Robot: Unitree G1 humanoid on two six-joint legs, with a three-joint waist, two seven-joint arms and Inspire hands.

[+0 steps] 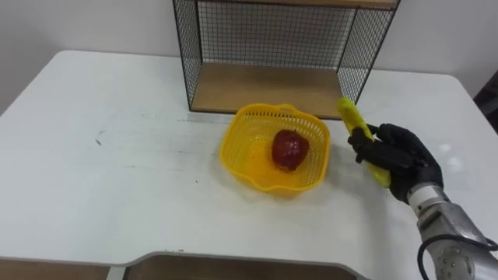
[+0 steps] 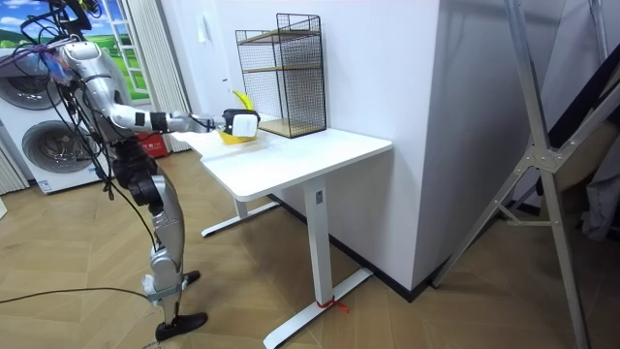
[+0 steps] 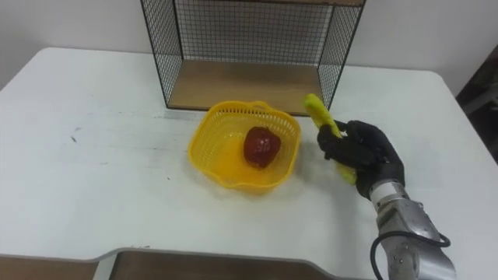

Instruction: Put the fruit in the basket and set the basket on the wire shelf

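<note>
**Banana (image 1: 352, 115) in right hand (image 1: 401, 159), just beside basket (image 1: 233, 144), not in yet**

Table (image 1: 93, 179): white, wide top. Per room view, the robot stands upright at its edge w/ right arm reaching out over it.

Wire shelf (image 1: 268, 89): at the table's far side, black mesh sides, wooden floor. Lower bay opens toward the robot, prob. so the basket can go straight in from the front.

Basket: yellow plastic, lattice walls, on the table directly in front of that bay. Its rear rim is close to the wooden floor's front edge. That spot keeps it in reach for loading & leaves a short trip to the shelf.

Right hand: black, just right of the basket & apart from its rim, fingers curled round the banana's middle. The mid-length grip looks chosen for balance. One yellow tip sticks out toward the shelf's right front post; the other end pokes out below the hand. Can't tell for sure if the banana is clear of the table; room view suggests it's lifted.

Red fruit (image 1: 289, 149): round, lying inside the basket near centre, so 1 of 2 pieces is done.

Judgement: step in hand = carry banana left over the rim & let go. The basket is shallow & the banana long, so it may need laying at an angle beside the red fruit. Shelf step not yet begun.
</note>
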